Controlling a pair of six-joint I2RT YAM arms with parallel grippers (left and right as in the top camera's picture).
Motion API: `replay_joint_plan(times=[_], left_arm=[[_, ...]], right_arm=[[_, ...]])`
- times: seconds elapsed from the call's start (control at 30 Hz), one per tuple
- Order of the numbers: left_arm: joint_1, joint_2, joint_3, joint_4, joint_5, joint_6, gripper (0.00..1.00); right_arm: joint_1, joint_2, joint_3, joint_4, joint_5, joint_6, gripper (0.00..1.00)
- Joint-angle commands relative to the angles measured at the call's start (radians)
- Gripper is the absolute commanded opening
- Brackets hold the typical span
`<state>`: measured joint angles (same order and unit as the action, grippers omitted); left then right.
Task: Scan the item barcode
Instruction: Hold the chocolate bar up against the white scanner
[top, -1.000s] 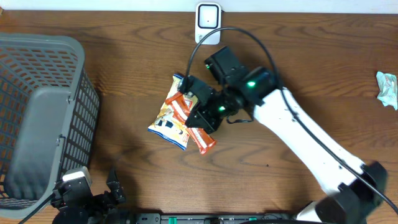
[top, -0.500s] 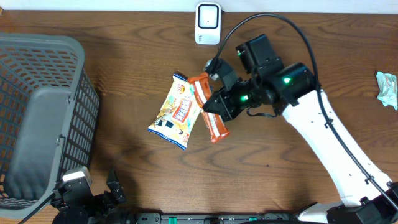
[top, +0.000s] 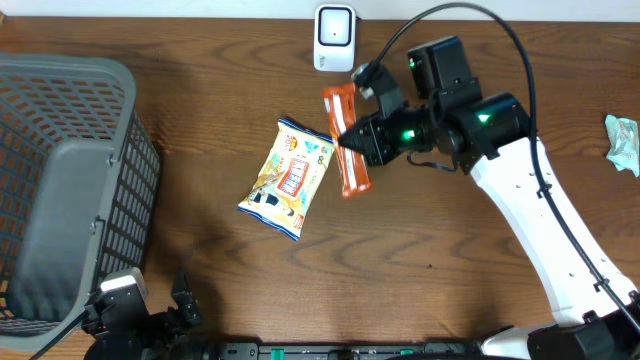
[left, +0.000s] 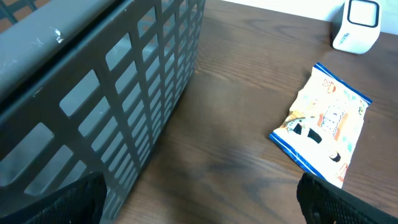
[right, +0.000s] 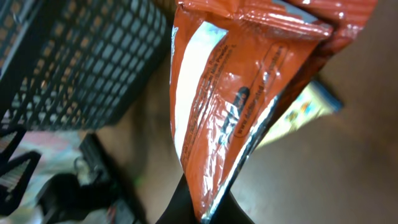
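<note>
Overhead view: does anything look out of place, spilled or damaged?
Nothing looks spilled or torn. One stray: a crumpled pale wrapper lies alone at the far right, well away from the snack bag and the basket.

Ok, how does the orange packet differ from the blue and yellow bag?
The orange packet is narrow and long; the blue and yellow bag is broader. The orange packet is gripped by the right claw; the bag lies loose on the table. Both are sealed, printed wrappers.
</note>
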<state>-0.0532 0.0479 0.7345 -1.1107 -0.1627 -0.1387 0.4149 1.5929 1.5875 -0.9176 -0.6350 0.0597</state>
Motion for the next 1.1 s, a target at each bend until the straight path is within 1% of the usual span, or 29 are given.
replay_joint_plan(times=[0.0, 0.03, 0.07, 0.13, 0.2, 0.23, 0.27, 0.3, 0.37, 0.4, 0.43, 0.47, 0.5, 0.63, 0.67, 0.7, 0.77, 0.93, 1.0, 1.07], left_arm=[[0.003, -0.002, 0.005, 0.002, -0.003, -0.009, 0.98], [0.003, -0.002, 0.005, 0.002, -0.003, -0.009, 0.98], [0.003, -0.002, 0.005, 0.002, -0.003, -0.009, 0.98], [0.003, -0.002, 0.005, 0.002, -0.003, -0.009, 0.98], [0.003, -0.002, 0.005, 0.002, -0.003, -0.009, 0.98], [0.003, -0.002, 0.005, 0.002, -0.003, -0.009, 0.98], [0.003, -0.002, 0.005, 0.002, -0.003, -0.009, 0.98], [0.003, -0.002, 0.005, 0.002, -0.003, -0.009, 0.98], [0.003, -0.002, 0.005, 0.002, -0.003, -0.009, 0.98], [0.003, -0.002, 0.005, 0.002, -0.003, -0.009, 0.98], [0.003, -0.002, 0.005, 0.002, -0.003, -0.009, 0.98], [0.003, -0.002, 0.005, 0.002, -0.003, -0.009, 0.98], [0.003, -0.002, 0.005, 0.002, -0.003, -0.009, 0.98], [0.003, -0.002, 0.005, 0.002, -0.003, -0.009, 0.98], [0.003, -0.002, 0.005, 0.002, -0.003, -0.009, 0.98], [0.003, -0.002, 0.005, 0.002, -0.003, -0.009, 0.98], [0.003, -0.002, 0.005, 0.002, -0.003, -0.009, 0.98], [0.003, -0.002, 0.005, 0.002, -0.003, -0.009, 0.98], [0.003, -0.002, 0.005, 0.002, -0.003, -0.009, 0.98], [0.003, -0.002, 0.005, 0.002, -0.003, -0.009, 0.98]], right_arm=[[-0.006, -0.002, 0.013, 0.072, 0.088, -0.089, 0.01], [-0.005, 0.005, 0.011, 0.101, 0.142, -0.104, 0.01], [0.0, 0.015, 0.01, 0.15, 0.238, -0.131, 0.01], [0.006, 0.046, 0.0, 0.257, 0.35, -0.207, 0.01], [0.01, 0.08, -0.005, 0.347, 0.383, -0.242, 0.01], [0.011, 0.117, -0.005, 0.435, 0.405, -0.259, 0.01], [0.011, 0.139, -0.005, 0.486, 0.434, -0.26, 0.01], [0.013, 0.172, -0.005, 0.56, 0.494, -0.259, 0.01], [0.019, 0.256, -0.005, 0.734, 0.703, -0.259, 0.01], [0.021, 0.283, -0.005, 0.794, 0.775, -0.259, 0.01], [0.024, 0.326, -0.005, 0.892, 0.872, -0.26, 0.01], [0.025, 0.346, -0.005, 0.94, 0.908, -0.261, 0.01], [0.026, 0.389, -0.004, 1.05, 0.949, -0.277, 0.01], [0.026, 0.519, 0.009, 1.359, 0.939, -0.374, 0.01], [0.026, 0.544, 0.021, 1.396, 0.94, -0.394, 0.01], [0.026, 0.617, 0.076, 1.447, 0.948, -0.447, 0.01], [0.026, 0.698, 0.166, 1.447, 0.978, -0.489, 0.01], [0.028, 0.919, 0.472, 1.444, 1.072, -0.602, 0.01], [0.03, 0.948, 0.532, 1.435, 1.124, -0.608, 0.01], [0.03, 0.946, 0.542, 1.4, 1.135, -0.582, 0.01]])
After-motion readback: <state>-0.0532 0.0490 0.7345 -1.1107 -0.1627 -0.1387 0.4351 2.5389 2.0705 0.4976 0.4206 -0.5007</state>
